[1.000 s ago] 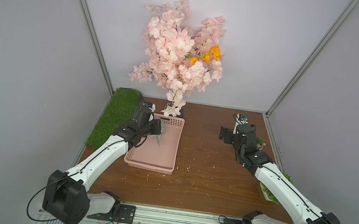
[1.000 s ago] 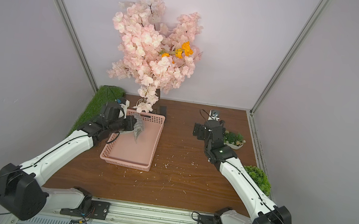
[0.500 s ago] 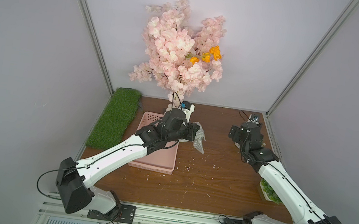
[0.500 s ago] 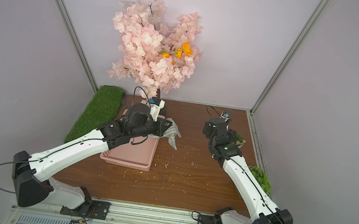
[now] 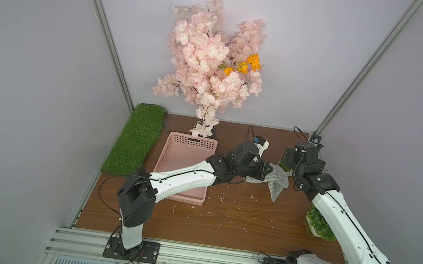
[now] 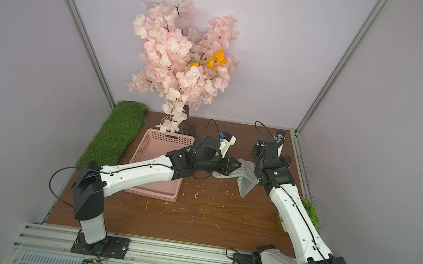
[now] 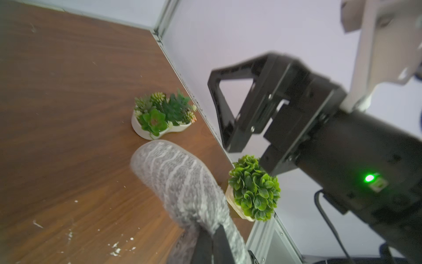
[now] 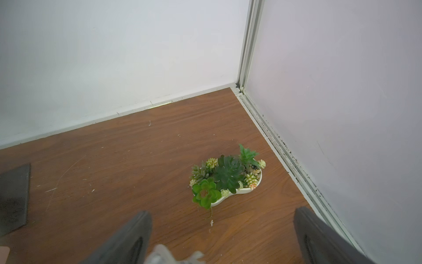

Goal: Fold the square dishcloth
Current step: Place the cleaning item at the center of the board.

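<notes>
Along the left wall, a green grass mat (image 5: 135, 138) is laid on the wooden desk (image 5: 220, 223). A pink basket (image 5: 184, 159) is set just beside the mat, and the left arm is stretched across the basket. Behind the basket, a pink blossom tree (image 5: 211, 62) is stood against the back wall.

Right of the basket, the left pincer (image 5: 269, 171) is clamped tight on the square dishcloth (image 5: 277, 182). The grey striped cloth is held bunched and draped over the desk between the 2 arms. Whether its lower tip is touching the wood cannot be told.

In the left wrist view, the cloth (image 7: 182, 180) is seen curving up from the pinched fingers (image 7: 219, 237).

Just right of the cloth, the right pincer (image 8: 222, 212) is spread wide and nothing is gripped by it. A scrap of grey fabric is seen between its 2 fingers. Beyond it, a succulent planter (image 8: 228, 180) is set near the right wall, and a leafy potted plant (image 5: 319, 225) is partly hidden by the right arm.
</notes>
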Tool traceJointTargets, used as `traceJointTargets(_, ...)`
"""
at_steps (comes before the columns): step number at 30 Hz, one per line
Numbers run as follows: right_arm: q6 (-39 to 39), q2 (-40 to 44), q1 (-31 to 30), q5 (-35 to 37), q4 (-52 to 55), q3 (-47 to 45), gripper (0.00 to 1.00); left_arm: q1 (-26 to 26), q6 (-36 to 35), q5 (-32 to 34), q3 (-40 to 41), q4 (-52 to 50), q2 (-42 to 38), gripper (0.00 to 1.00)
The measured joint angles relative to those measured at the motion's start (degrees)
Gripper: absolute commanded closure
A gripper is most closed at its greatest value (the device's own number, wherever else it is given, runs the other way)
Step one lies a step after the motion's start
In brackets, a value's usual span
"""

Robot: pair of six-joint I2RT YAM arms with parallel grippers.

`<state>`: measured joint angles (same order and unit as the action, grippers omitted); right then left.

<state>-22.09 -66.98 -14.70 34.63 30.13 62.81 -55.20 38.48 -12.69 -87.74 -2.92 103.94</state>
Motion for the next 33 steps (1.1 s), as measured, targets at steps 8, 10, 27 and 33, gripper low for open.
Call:
traceJointTargets(8,0.35,-1.53,0.11,-4.31,0.33,-0.24,0.01,0.70,-1.46,7.17,11.63,0.83,-0.81,0.92)
traceJointTargets(10,0.26,-2.73,0.09,-6.10,0.33,-0.96,0.02,1.20,-2.40,8.76,14.82,0.55,-0.15,0.89)
traceJointTargets(27,-5.14,-7.06,0.04,-28.41,-1.92,-15.06,0.21,3.50,-10.43,16.65,24.46,-2.99,-7.19,0.38)
traceJointTargets(33,-7.28,-8.00,0.04,-33.77,-4.15,-18.18,0.27,1.68,-20.55,12.87,26.14,-2.19,-8.66,0.36)
